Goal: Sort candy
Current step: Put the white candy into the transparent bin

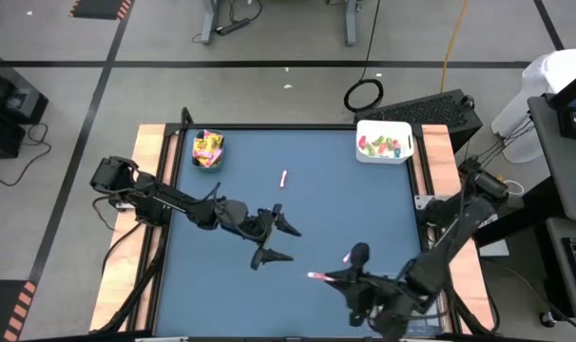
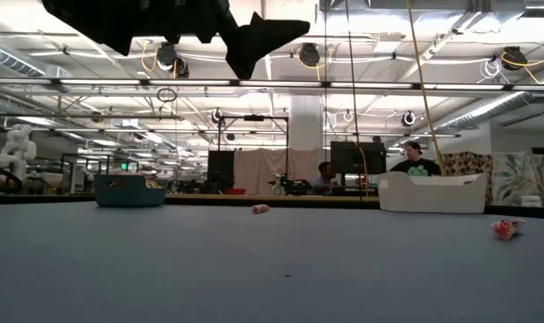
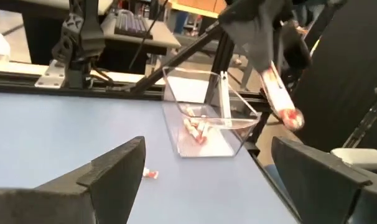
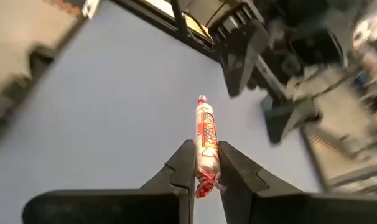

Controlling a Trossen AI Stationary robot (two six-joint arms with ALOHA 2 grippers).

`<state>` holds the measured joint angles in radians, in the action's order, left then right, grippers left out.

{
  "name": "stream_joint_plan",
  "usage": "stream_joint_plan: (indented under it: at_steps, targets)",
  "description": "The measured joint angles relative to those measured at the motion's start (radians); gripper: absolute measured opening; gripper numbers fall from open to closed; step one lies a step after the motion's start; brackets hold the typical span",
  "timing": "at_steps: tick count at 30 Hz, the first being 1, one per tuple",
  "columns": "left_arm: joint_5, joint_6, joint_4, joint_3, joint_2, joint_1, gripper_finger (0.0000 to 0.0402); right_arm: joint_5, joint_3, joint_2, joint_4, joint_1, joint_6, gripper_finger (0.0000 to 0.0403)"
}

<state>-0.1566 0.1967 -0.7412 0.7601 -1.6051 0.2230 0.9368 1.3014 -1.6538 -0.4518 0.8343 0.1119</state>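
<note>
Two arms work over a blue counter point(image 1: 231, 285). We see the left gripper point(image 1: 280, 239) near the middle, its fingers spread wide and empty. The right gripper point(image 4: 206, 167) hangs near the front edge, fingers pinched on a pink-white stick point(image 4: 205, 138). Yellow packets fill the teal bin point(image 1: 208, 148); green and red pieces sit in the white bin point(image 1: 384, 142); a few sticks lie in the clear bin point(image 3: 204, 118). Two loose candies remain on the counter, so we judge sorting nearly done.
</note>
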Motion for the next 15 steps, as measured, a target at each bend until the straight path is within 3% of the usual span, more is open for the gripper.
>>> stream_joint_plan:
  at_steps: [3,6,15]
  targets:
    - [0.008,0.000,-0.005,0.000,0.002,0.001,0.0352,-0.005,0.000,0.045,-0.074,0.045,0.191,0.0041]
    - [0.008,0.000,0.002,0.000,0.002,0.001,0.0352,-0.074,0.000,0.093,-0.142,0.082,0.372,0.0041]
    - [0.042,0.001,0.004,0.000,0.002,0.001,0.0352,-0.546,0.001,0.153,-0.435,0.166,0.948,0.0041]
